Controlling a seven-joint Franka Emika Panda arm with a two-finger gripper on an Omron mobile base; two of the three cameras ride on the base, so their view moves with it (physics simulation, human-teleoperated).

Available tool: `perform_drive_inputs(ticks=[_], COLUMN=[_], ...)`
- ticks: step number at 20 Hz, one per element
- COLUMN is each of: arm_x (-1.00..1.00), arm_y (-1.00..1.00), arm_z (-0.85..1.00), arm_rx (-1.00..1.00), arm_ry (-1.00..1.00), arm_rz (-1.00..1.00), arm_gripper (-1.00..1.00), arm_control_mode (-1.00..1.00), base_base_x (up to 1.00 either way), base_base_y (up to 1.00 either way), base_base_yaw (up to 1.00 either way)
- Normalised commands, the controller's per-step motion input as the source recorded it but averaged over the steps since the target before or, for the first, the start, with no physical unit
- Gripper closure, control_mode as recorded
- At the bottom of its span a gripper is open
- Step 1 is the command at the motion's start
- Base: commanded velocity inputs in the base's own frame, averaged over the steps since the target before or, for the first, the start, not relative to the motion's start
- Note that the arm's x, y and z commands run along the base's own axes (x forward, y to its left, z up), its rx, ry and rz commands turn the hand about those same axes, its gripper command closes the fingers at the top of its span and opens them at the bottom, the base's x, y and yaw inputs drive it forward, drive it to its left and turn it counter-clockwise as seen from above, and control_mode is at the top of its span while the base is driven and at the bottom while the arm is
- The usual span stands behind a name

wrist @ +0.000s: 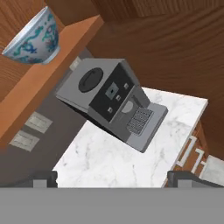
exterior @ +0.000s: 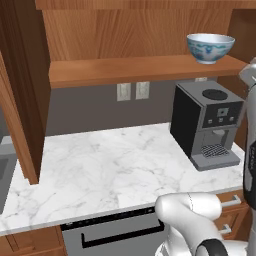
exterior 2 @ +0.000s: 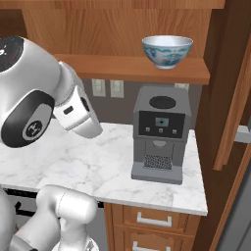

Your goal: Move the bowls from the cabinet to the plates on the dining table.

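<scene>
A white bowl with blue patterning (exterior: 210, 47) (exterior 2: 166, 50) stands upright at the right end of the open cabinet's wooden shelf (exterior: 125, 70) (exterior 2: 117, 66). In the hand view the bowl (wrist: 34, 39) sits at the upper left, tilted by the camera's roll, on the shelf (wrist: 52, 61). My gripper (wrist: 114, 179) is open, its two dark fingertips (wrist: 43, 178) wide apart with nothing between them. It hangs in front of the counter, well away from the bowl. The plates and the dining table are out of view.
A black and grey coffee machine (exterior: 207, 122) (exterior 2: 159, 132) (wrist: 111, 103) stands on the marble counter (exterior: 100, 165) directly below the bowl. Wall outlets (exterior: 132, 91) sit under the shelf. Cabinet side walls (exterior: 20, 90) (exterior 2: 230, 98) flank the counter. Drawers (exterior 2: 152, 220) lie below.
</scene>
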Motion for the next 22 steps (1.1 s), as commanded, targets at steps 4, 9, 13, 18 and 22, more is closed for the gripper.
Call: perform_drive_inputs(ticks=[4, 9, 13, 18, 22], arm_x=[0.06, 0.16, 0.24, 0.17, 0.08], arm_y=[-0.36, -0.29, -0.18, -0.04, 0.0], arm_z=[0.44, 0.42, 0.31, 0.08, 0.0], arm_rx=[0.08, 0.1, 0.09, 0.03, 0.0], arm_ry=[-0.06, -0.04, -0.04, 0.0, 0.0], arm_rz=[-0.12, -0.08, -0.03, 0.0, 0.0], arm_gripper=[-1.0, -1.0, -1.0, -1.0, -1.0], arm_control_mode=[-1.0, -1.0, -1.0, -1.0, -1.0], base_base_x=[0.0, 0.0, 0.0, 0.0, 0.0], base_base_y=[0.0, 0.0, 0.0, 0.0, 0.0], base_base_yaw=[0.0, 0.0, 0.0, 0.0, 0.0])
